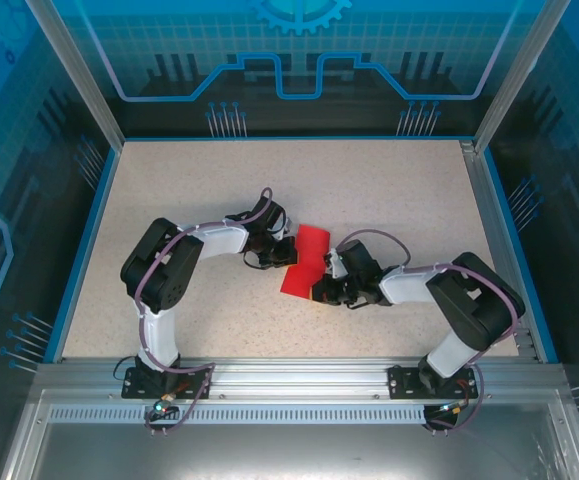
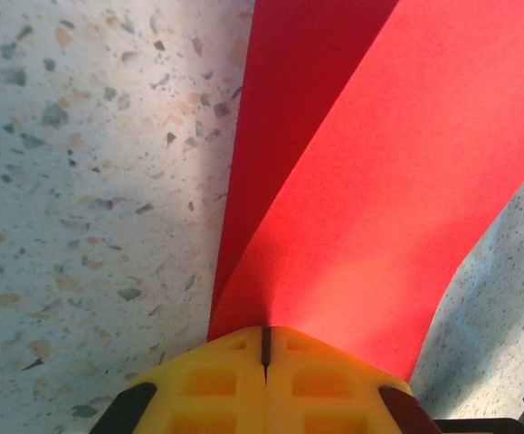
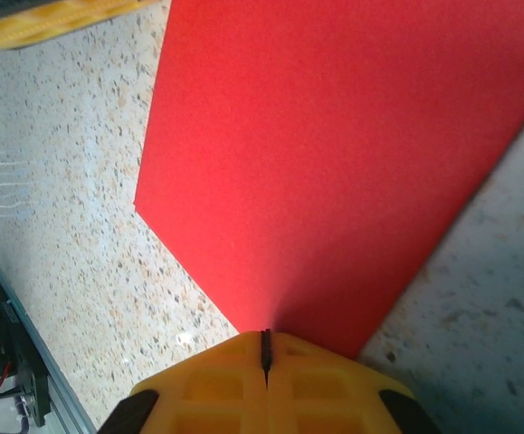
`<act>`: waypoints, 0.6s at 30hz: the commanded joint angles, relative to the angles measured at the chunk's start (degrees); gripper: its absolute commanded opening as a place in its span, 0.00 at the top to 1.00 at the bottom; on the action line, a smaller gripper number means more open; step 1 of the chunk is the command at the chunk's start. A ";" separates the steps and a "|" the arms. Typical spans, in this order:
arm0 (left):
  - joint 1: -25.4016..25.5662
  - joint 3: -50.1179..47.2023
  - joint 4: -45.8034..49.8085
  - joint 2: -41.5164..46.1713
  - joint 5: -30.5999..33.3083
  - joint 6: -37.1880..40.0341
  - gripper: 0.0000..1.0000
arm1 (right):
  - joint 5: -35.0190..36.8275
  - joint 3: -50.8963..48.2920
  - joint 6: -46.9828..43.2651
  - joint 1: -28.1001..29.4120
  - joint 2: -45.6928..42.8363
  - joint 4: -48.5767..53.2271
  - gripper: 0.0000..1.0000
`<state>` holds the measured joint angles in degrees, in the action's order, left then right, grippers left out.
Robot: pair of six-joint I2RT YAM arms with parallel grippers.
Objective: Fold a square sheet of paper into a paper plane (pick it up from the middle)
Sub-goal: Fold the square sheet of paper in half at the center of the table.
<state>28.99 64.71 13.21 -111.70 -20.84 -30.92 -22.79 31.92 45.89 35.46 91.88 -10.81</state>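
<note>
In the middle of the table [image 1: 389,190] the paper [image 1: 305,258] is held from one side, the left gripper [image 2: 264,348] clamped shut on its left side and the right gripper [image 3: 264,348] sliding shut at its near right corner, probably to crease the fold.

High rear overview of table [image 1: 389,190]; wrist close-ups, both on red paper [image 1: 304,258].
</note>
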 commanded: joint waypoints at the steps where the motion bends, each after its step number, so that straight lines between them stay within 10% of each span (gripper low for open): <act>1: 1.04 -2.50 3.84 -2.18 2.12 0.92 1.00 | 0.62 1.85 -1.70 -1.90 -4.85 8.26 1.00; 18: 0.90 -2.14 5.53 -4.03 1.99 1.89 1.00 | -9.53 15.57 -5.01 -13.80 3.59 9.08 0.99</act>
<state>28.99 64.71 13.26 -111.72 -20.91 -30.89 -28.91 46.13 41.52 22.33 92.20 -2.46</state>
